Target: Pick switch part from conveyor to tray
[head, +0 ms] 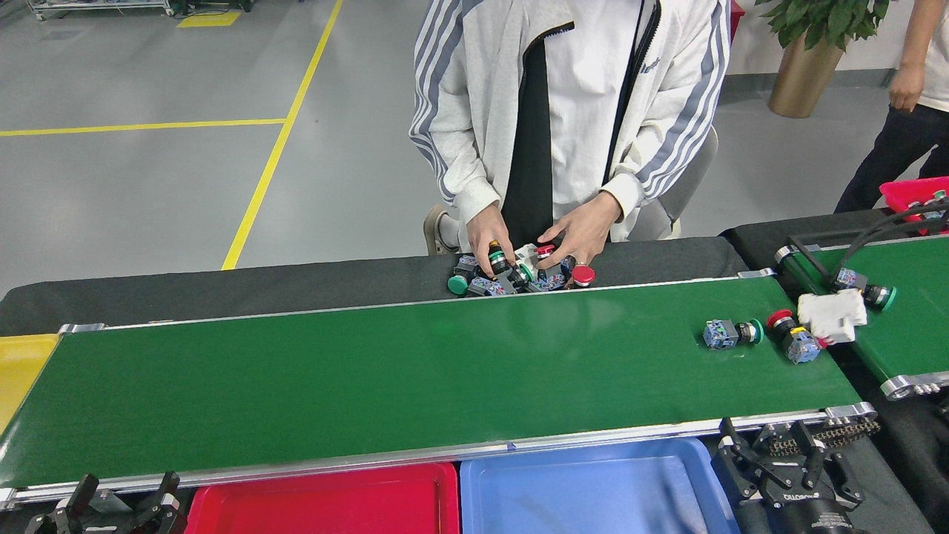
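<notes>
A long green conveyor (415, 378) crosses the view. Two switch parts (730, 333) lie at its three-o'clock end, well apart from both grippers: left gripper (122, 498) released, right gripper (771, 452) spread, beside the blue tray (593, 489).

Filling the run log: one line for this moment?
left gripper open | right gripper open | green-capped switch on conveyor | red tray empty

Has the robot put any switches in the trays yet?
Not yet. The red tray and blue tray show no parts. Both grippers, left and right, hold nothing. Two switch parts wait on the conveyor; a person's hands sort more.
</notes>
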`<state>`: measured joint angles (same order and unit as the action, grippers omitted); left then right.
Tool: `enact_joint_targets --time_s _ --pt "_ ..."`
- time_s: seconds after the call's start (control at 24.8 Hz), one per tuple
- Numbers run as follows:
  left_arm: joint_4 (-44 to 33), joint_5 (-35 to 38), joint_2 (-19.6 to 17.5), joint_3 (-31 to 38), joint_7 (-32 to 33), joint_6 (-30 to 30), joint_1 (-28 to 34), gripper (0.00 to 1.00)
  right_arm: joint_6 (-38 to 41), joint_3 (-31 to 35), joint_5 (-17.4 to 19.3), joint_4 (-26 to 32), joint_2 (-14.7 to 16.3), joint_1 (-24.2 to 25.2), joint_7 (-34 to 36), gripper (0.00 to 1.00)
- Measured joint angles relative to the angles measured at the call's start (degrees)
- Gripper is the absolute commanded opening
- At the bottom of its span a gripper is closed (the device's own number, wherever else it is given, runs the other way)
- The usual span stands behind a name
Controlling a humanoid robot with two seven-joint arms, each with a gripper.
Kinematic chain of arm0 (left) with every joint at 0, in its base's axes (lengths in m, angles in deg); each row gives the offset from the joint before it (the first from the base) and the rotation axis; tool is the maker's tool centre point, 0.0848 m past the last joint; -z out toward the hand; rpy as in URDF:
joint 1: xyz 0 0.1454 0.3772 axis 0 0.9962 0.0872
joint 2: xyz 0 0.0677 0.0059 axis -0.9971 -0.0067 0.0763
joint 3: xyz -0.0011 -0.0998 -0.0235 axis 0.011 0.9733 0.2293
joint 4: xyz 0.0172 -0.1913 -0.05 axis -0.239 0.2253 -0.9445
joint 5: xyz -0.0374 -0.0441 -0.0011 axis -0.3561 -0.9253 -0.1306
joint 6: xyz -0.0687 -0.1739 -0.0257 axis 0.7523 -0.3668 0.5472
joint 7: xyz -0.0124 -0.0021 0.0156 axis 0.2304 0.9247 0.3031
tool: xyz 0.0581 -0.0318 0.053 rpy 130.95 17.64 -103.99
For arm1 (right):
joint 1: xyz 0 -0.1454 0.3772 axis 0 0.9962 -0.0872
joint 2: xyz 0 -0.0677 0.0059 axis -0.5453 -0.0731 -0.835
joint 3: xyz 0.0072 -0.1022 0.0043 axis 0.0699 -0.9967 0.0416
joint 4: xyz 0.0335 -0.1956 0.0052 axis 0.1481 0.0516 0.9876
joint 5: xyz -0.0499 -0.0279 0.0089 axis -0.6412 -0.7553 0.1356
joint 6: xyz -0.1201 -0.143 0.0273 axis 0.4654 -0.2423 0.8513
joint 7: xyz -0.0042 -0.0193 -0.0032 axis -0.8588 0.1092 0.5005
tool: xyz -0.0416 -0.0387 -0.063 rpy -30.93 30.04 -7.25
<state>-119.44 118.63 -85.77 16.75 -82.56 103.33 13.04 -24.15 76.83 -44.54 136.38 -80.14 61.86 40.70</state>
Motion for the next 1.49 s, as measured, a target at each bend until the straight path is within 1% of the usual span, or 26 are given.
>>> enact_joint_targets --time_s 0.08,0.2,0.32,0.44,0.64,1.01,1.33,1.49 --pt "0.01 0.00 -0.03 -0.10 0.00 0.23 0.00 1.00 -0.39 0.03 0.00 -1.93 1.54 -2.04 -0.46 0.96" --pt "0.04 0.00 -0.42 -0.12 0.00 0.65 -0.03 1.00 -1.06 0.04 0.00 -5.33 2.01 -4.81 -0.88 0.96" --pt "0.00 -0.16 -0.77 0.24 0.00 0.87 -0.23 1.00 -1.36 0.04 0.00 -8.64 3.14 -7.25 -0.96 0.96" --pt "-0.02 -0.28 -0.79 0.32 0.00 0.94 -0.30 1.00 -1.43 0.04 0.00 -11.28 3.71 -8.94 -0.98 0.96" --pt "-0.09 -0.29 -1.18 0.36 0.00 0.97 -0.30 1.00 -1.49 -0.13 -0.19 -13.96 3.74 -12.06 -1.14 0.96" --pt "-0.28 -0.31 -1.44 0.37 0.00 1.00 -0.69 1.00 -1.56 -2.66 -0.38 -18.34 3.77 -15.19 -2.48 0.96" --pt "-0.28 -0.31 -1.44 0.35 0.00 1.10 -0.77 1.00 -5.08 -9.50 -0.07 -21.62 3.65 -19.19 -2.58 0.96" --pt "-0.27 -0.31 -1.57 0.24 0.00 1.23 -0.78 1.00 -5.85 -11.42 -0.06 -23.59 2.57 -20.84 -2.58 0.96"
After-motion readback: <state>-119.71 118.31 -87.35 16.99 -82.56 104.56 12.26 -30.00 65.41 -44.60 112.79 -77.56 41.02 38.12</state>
